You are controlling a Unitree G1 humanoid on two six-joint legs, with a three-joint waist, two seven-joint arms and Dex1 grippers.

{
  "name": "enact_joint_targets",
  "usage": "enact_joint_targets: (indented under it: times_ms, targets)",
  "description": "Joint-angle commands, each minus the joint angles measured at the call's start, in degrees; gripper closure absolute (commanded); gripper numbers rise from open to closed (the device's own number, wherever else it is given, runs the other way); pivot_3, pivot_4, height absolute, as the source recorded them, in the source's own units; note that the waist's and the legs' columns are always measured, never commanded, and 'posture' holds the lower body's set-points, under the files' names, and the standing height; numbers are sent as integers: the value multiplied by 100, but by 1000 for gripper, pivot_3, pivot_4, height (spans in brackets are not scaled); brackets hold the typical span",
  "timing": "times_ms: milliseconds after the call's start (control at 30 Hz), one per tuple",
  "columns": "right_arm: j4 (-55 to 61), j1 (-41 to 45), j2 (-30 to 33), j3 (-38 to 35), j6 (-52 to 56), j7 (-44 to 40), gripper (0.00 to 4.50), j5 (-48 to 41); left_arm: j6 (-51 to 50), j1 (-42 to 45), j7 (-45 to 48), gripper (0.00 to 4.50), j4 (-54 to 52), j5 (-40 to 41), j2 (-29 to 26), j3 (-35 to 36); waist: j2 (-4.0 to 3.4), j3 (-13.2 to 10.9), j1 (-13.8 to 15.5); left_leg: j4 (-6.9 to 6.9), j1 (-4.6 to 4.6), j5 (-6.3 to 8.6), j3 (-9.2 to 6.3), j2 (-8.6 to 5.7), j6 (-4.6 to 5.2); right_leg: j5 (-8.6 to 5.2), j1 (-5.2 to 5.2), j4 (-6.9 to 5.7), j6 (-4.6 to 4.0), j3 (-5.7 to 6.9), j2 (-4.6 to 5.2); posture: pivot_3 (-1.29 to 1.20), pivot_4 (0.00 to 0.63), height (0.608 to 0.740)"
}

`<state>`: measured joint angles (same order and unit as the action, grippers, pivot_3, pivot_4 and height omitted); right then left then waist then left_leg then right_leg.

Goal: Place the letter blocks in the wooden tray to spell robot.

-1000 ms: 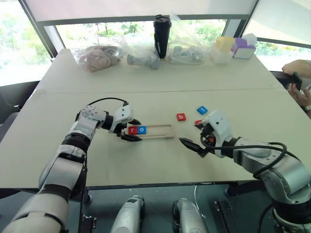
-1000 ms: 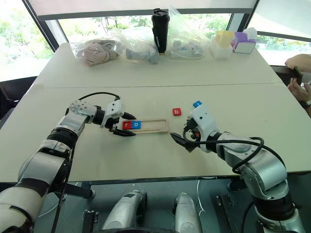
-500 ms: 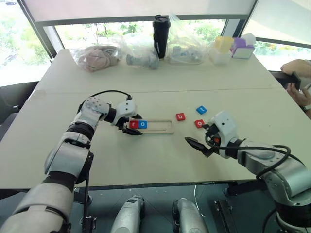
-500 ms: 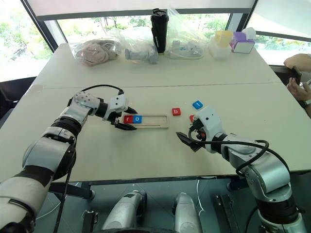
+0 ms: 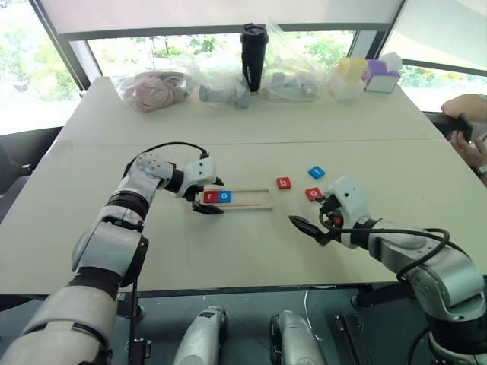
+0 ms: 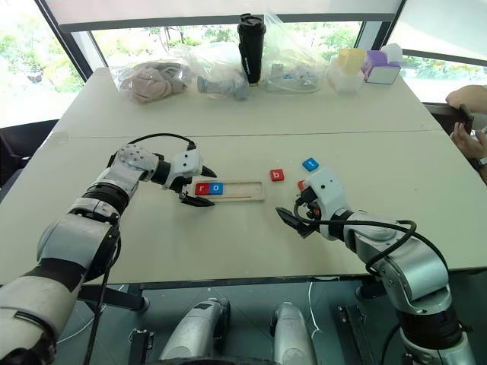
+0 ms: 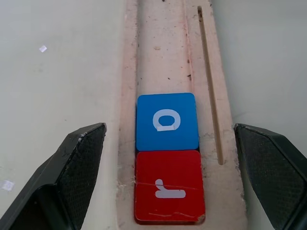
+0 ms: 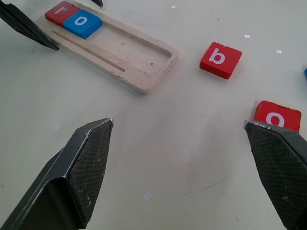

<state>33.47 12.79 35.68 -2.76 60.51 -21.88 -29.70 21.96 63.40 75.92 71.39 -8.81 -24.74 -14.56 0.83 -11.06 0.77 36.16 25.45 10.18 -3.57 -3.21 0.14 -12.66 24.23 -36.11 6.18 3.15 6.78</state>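
The wooden tray point(image 5: 234, 199) lies near the middle of the pale table point(image 5: 243, 251), with bare tabletop all around it and a broad open strip between it and the near edge. At its left end sit a red block with r point(image 7: 169, 186) and a blue block with o point(image 7: 167, 121), touching each other; the rest of the tray to their right is free, its floor pale, scuffed and speckled, with a thin slot along one rim. The left pincer point(image 5: 209, 195) stands spread at that left end, one black finger on each side of the tray, gripping nothing. To the right of the tray, apart from it, lie a red block with b point(image 5: 284, 182), a red block with o point(image 5: 313, 193) and a blue block point(image 5: 316, 172) farther back. The right pincer point(image 8: 182, 167) is spread wide over bare table, near the red o. Bags point(image 5: 156, 89), a dark cup point(image 5: 253, 46) and boxes point(image 5: 365, 74) line the far edge, well apart.
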Motion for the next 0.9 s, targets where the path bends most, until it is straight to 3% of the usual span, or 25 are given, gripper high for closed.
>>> enact_joint_targets:
  times_ms: [33,200,333,433,567,667,900]
  targets:
    - [-312,323,-271,-127,-212,4,0,-28,35,429,157,40,-162,155,-341,299,2,-1,-19,0,1,0,0,0,0,1,2,0,1,0,-1,0,150,740]
    - [-1535,1047,-769,90,-261,290,0,319,-526,330,875,40,-727,770,-658,781,1,-3,-25,-5,0,0,2,4,0,9,8,-1,-10,-1,-5,0,150,740]
    - [-2573,1997,-1260,400,-369,642,0,773,-2298,-1125,1384,40,-3373,1711,-1194,1127,-9,-4,-167,-18,-3,0,8,2,0,14,13,-2,-18,-14,-3,0,150,740]
    - [-3319,2525,-1566,450,-484,903,0,1081,-3740,-2450,858,40,-5780,2330,-1599,1549,-11,-6,-264,-32,-3,0,8,4,0,14,26,-8,-18,-27,-6,0,150,740]
    - [-4039,2993,-2048,97,-362,1185,0,1069,-5005,-3581,-166,40,-7734,2804,-1839,2175,-10,-6,-227,-41,-5,-1,1,2,-2,14,29,-11,-19,-32,-14,0,150,740]
    - [-4349,3196,-2304,-193,-111,1450,0,1062,-5643,-4028,-876,40,-8627,3053,-1885,2578,-13,-6,-163,-44,-14,-2,0,4,-5,14,27,-9,-22,-39,-22,0,150,740]
    - [-4418,3303,-2585,62,104,1614,0,1281,-6442,-4447,-1866,40,-9549,3546,-1919,3006,-14,-6,-177,-41,-15,-5,7,1,-9,15,26,-8,-25,-43,-23,0,150,740]
